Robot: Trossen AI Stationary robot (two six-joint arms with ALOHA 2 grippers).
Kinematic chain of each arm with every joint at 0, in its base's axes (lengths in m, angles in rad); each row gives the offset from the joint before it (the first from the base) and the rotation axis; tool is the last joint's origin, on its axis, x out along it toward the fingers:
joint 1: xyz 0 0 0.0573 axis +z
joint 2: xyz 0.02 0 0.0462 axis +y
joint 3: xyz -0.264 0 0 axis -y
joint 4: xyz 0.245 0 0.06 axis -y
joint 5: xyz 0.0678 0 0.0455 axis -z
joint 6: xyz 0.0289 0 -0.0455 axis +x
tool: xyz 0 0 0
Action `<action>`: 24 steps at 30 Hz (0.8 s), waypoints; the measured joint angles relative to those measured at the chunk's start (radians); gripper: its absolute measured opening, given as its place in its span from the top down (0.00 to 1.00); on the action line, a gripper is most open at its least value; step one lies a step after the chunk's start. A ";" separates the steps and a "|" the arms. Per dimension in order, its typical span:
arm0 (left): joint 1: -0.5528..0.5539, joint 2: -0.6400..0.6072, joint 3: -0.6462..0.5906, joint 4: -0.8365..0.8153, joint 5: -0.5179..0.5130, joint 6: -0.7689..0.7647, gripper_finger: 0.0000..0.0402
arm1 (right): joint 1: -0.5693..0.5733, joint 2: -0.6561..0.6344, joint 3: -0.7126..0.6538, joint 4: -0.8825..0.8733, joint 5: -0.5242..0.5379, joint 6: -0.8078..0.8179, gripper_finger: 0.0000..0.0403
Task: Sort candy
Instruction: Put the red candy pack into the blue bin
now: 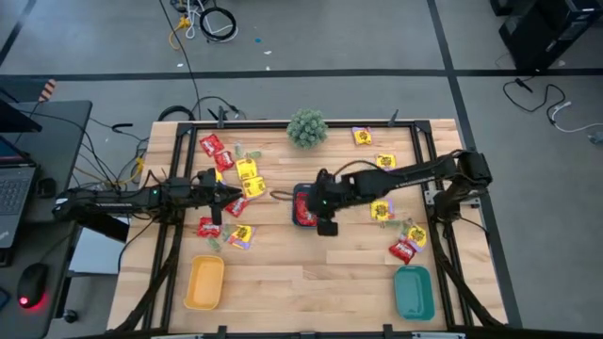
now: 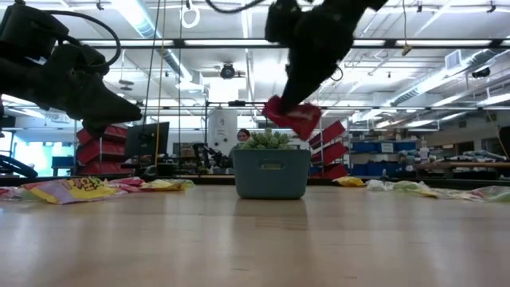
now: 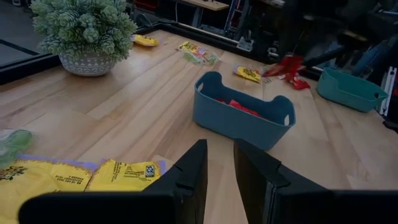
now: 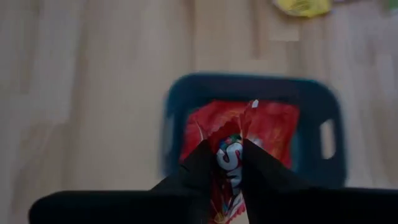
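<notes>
Right jaws: the right gripper pinches a shiny red wrapped candy packet between its two dark fingers.
Left jaws: the left gripper stands narrowly parted with only a slim gap and nothing between the fingers.
Right gripper place: above the dark blue oblong plastic bin at the middle of the wooden table; in the low view the held packet hangs clear above the bin's rim.
Left gripper place: over the left part of the table, just beside yellow packets with dark print.
Bin contents: more red packets lie inside it.
Loose candy: red and yellow packets scattered on the left; yellow, red and pale green ones on the right.
Other things: a spiky green plant ball in a pale pot at the far edge; a yellow oblong tray and a teal oblong tray along the near edge.
</notes>
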 joint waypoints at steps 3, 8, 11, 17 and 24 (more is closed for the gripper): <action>0.000 0.004 0.000 0.001 -0.002 0.002 0.80 | -0.046 0.049 0.014 0.020 0.000 -0.028 0.86; 0.000 0.012 0.000 0.001 -0.003 0.005 0.80 | -0.103 0.136 0.015 0.050 0.002 -0.053 0.85; 0.000 0.012 0.000 0.001 -0.003 0.005 0.80 | -0.126 0.170 0.015 0.071 0.002 -0.053 0.83; 0.000 0.016 0.000 0.000 -0.003 0.005 0.80 | -0.139 0.193 0.015 0.083 0.001 -0.063 0.71; 0.000 0.016 0.000 0.000 -0.003 0.005 0.80 | -0.138 0.165 0.015 0.085 0.000 -0.055 0.52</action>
